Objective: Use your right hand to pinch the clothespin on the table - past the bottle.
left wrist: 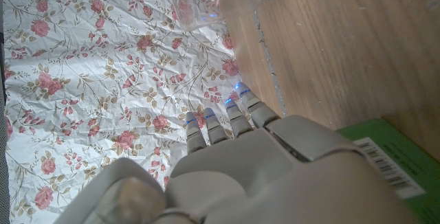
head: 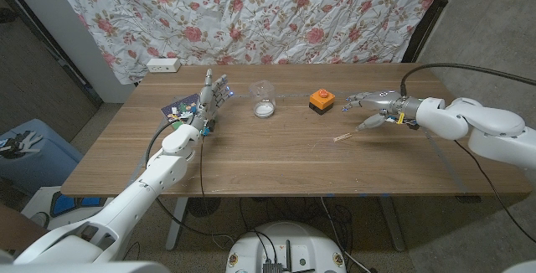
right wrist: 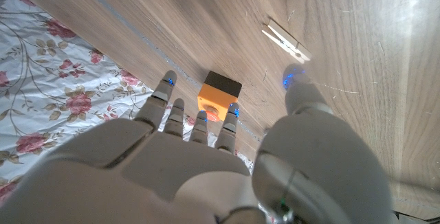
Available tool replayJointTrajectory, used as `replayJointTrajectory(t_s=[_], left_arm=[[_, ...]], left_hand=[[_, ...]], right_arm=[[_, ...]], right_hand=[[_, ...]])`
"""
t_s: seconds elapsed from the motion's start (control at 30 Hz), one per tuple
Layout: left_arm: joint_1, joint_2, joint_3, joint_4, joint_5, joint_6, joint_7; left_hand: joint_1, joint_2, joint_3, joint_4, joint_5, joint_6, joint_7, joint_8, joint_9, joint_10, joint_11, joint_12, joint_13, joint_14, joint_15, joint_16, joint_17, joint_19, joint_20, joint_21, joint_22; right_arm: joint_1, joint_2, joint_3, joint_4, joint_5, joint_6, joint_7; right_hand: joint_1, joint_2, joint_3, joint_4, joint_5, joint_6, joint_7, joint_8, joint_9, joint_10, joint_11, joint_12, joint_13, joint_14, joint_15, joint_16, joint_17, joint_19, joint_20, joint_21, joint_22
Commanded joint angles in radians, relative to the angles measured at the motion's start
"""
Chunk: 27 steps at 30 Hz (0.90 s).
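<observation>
Hovering with fingers spread and holding nothing, the right hand point(head: 373, 105) sits near the clothespin point(head: 342, 136), not touching it.

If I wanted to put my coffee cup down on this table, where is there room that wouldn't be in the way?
The near half of the wooden table, in front of the clear cup and between the two arms, is bare. The far edge is crowded: left hand beside a green packet, the cup, an orange box, then the right hand over the clothespin.
</observation>
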Motion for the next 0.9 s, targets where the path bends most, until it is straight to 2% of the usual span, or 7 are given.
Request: replayJointTrajectory(t_s=[0.03,0.23,0.33,0.47,0.63,0.77,0.9], left_arm=[[0.0,0.0,0.0,0.0,0.0,0.0,0.0],[0.0,-0.001,0.0,0.0,0.0,0.0,0.0],[0.0,-0.001,0.0,0.0,0.0,0.0,0.0],[0.001,0.001,-0.001,-0.001,-0.001,0.0,-0.001],[0.001,0.0,-0.001,-0.001,0.0,0.001,0.0],[0.0,0.0,0.0,0.0,0.0,0.0,0.0],[0.0,-0.001,0.0,0.0,0.0,0.0,0.0]], left_hand=[[0.003,0.008,0.0,0.006,0.004,0.0,-0.009,0.006,0.005,0.004,-0.007,0.007,0.002,0.008,-0.007,0.005,0.004,0.007,-0.001,0.007,0.002],[0.003,0.008,0.0,0.006,0.004,0.0,-0.009,0.006,0.005,0.001,-0.006,0.005,0.002,0.009,-0.007,0.005,0.004,0.008,-0.001,0.008,0.002],[0.003,0.008,0.0,0.006,0.004,0.0,-0.009,0.006,0.005,0.002,-0.007,0.006,0.002,0.009,-0.007,0.005,0.004,0.007,-0.001,0.007,0.002],[0.004,0.008,0.0,0.006,0.004,0.0,-0.009,0.006,0.005,0.003,-0.006,0.006,0.002,0.009,-0.007,0.005,0.004,0.006,0.0,0.007,0.002],[0.004,0.008,0.0,0.006,0.004,0.0,-0.009,0.006,0.005,0.001,-0.008,0.005,0.002,0.009,-0.007,0.005,0.004,0.007,-0.001,0.007,0.002],[0.004,0.008,0.0,0.006,0.004,0.0,-0.009,0.006,0.005,0.002,-0.007,0.006,0.002,0.009,-0.007,0.005,0.004,0.007,-0.001,0.007,0.002],[0.004,0.008,0.0,0.006,0.004,0.0,-0.009,0.006,0.005,0.002,-0.005,0.006,0.002,0.009,-0.007,0.005,0.004,0.006,-0.001,0.007,0.002]], right_arm=[[0.039,0.012,-0.033,-0.012,-0.065,-0.029,0.081],[0.055,0.024,-0.054,-0.007,-0.088,-0.035,0.117],[0.064,0.034,-0.066,0.001,-0.097,-0.033,0.129],[0.076,0.044,-0.081,0.016,-0.106,-0.013,0.134],[0.085,0.053,-0.092,0.033,-0.107,0.001,0.141],[0.093,0.061,-0.104,0.046,-0.123,0.009,0.142],[0.099,0.071,-0.115,0.059,-0.133,0.015,0.141]], right_hand=[[0.02,-0.011,0.006,0.006,-0.006,0.018,0.0,0.014,0.007,-0.002,0.025,0.004,0.004,0.006,0.019,0.005,0.001,-0.002,0.008,-0.005,0.003],[0.035,-0.025,0.0,0.014,-0.01,0.016,-0.011,0.018,0.011,-0.022,0.037,-0.001,0.006,-0.023,0.052,-0.009,0.003,-0.027,0.049,-0.02,0.003],[0.038,-0.028,-0.004,0.019,-0.011,0.004,-0.013,0.015,0.013,-0.03,0.05,-0.001,0.008,-0.038,0.068,-0.014,0.005,-0.055,0.055,-0.029,0.004],[0.037,-0.03,-0.008,0.023,-0.012,-0.001,-0.017,0.015,0.015,-0.023,0.059,0.004,0.009,-0.04,0.077,-0.015,0.007,-0.084,0.057,-0.035,0.004],[0.03,-0.032,-0.014,0.029,-0.014,-0.014,-0.017,0.011,0.016,-0.008,0.088,0.011,0.009,-0.031,0.089,-0.011,0.008,-0.099,0.055,-0.031,0.004],[0.027,-0.031,-0.017,0.031,-0.014,-0.02,-0.016,0.009,0.017,0.003,0.108,0.015,0.009,-0.023,0.089,-0.008,0.009,-0.091,0.046,-0.024,0.004],[0.028,-0.029,-0.017,0.031,-0.013,-0.016,-0.018,0.011,0.018,0.001,0.106,0.014,0.009,-0.025,0.087,-0.01,0.009,-0.084,0.033,-0.021,0.004]])
